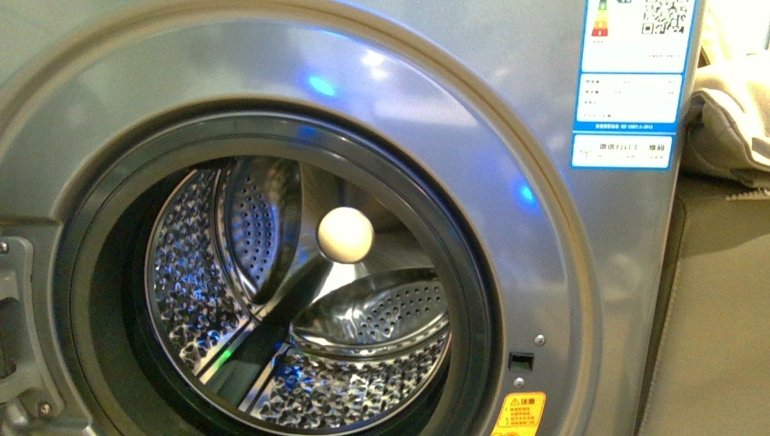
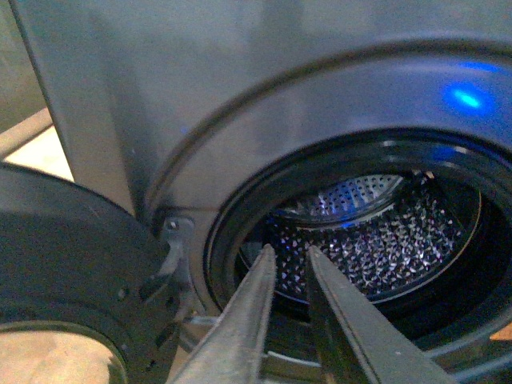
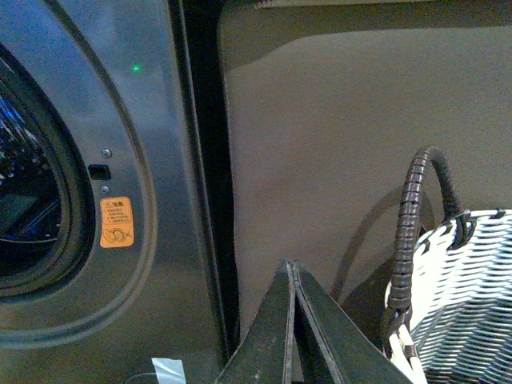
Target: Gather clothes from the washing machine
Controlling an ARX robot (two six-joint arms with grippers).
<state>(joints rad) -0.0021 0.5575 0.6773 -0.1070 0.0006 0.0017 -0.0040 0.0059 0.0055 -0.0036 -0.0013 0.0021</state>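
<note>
Front cam: close on washing machine [image 1: 545, 272], facing straight into the open drum [image 1: 300, 300]. Left wrist cam: near the door opening, looking past the left pincer [image 2: 288, 254] into the same drum. Right wrist cam: off the machine's right edge, facing the floor and basket [image 3: 460, 304]; shares the orange sticker [image 3: 117, 222] with front.

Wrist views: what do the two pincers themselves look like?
Both look alike: the left pincer and the right pincer each have two long, flat, dark grey-black fingers tapering to narrow tips. No cables, markings or padding show on them. The arms themselves are out of view.
</note>
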